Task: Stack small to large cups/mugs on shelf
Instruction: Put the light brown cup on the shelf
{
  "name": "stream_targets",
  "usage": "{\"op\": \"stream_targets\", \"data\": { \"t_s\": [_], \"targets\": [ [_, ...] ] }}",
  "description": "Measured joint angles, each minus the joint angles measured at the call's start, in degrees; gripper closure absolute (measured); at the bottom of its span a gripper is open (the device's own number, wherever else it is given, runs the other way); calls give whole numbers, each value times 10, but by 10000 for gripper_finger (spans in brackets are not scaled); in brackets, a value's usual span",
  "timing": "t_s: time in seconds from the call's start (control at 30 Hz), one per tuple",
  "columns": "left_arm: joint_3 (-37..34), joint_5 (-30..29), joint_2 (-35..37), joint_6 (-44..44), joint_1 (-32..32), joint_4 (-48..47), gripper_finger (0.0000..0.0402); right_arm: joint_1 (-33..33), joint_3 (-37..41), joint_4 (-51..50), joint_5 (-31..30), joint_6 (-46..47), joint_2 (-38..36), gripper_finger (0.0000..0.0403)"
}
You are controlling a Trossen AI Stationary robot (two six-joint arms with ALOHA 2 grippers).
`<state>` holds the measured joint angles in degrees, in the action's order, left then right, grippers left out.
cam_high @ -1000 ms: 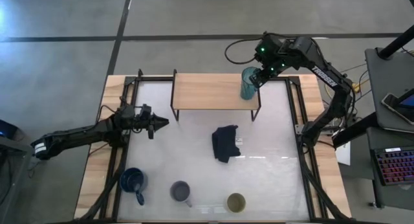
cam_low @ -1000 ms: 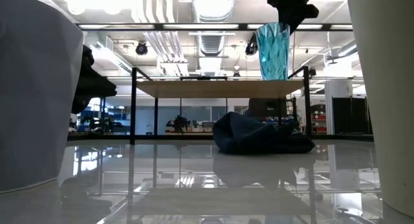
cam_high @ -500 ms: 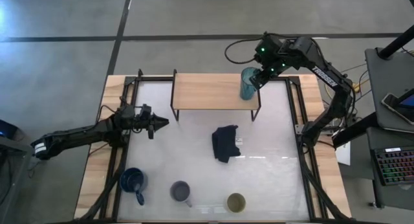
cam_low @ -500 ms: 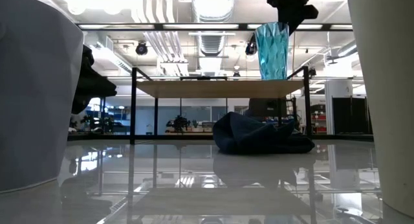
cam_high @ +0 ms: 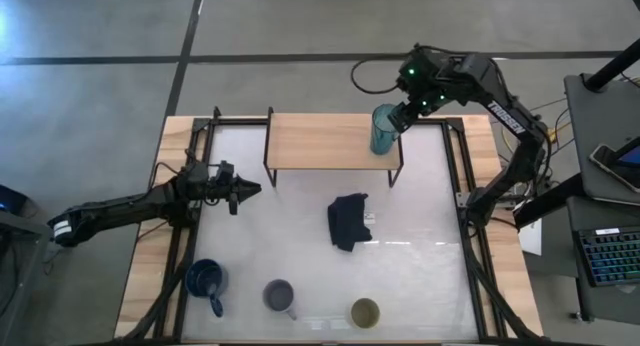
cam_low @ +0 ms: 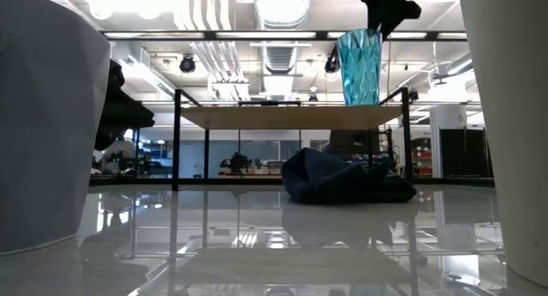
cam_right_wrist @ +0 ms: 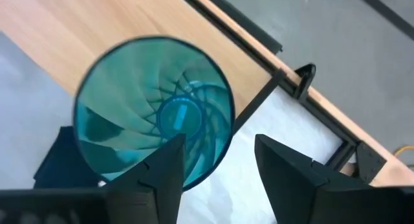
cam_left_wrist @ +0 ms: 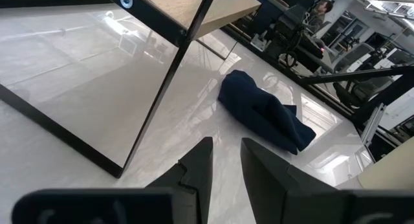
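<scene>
Your right gripper [cam_right_wrist: 217, 160] hangs spread above the teal mug [cam_high: 383, 129], seemingly clear of its rim. The mug stands upright on the shelf [cam_high: 320, 141], right end. Your left gripper [cam_high: 245, 190] waits left, narrowly parted.

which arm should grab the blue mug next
Left, probably. The left gripper hangs open over the table's left half, on the same side as the dark blue mug at the front edge. The right gripper is far off at the teal mug on the shelf.
</scene>
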<state>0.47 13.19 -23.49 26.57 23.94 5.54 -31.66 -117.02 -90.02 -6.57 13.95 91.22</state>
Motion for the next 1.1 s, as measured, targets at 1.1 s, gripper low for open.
{"op": "stream_targets", "data": {
  "t_s": [1.1],
  "targets": [
    [0,0,0,0,0,0,335,140,-180,158,73,-36,-20,218]
  ]
}}
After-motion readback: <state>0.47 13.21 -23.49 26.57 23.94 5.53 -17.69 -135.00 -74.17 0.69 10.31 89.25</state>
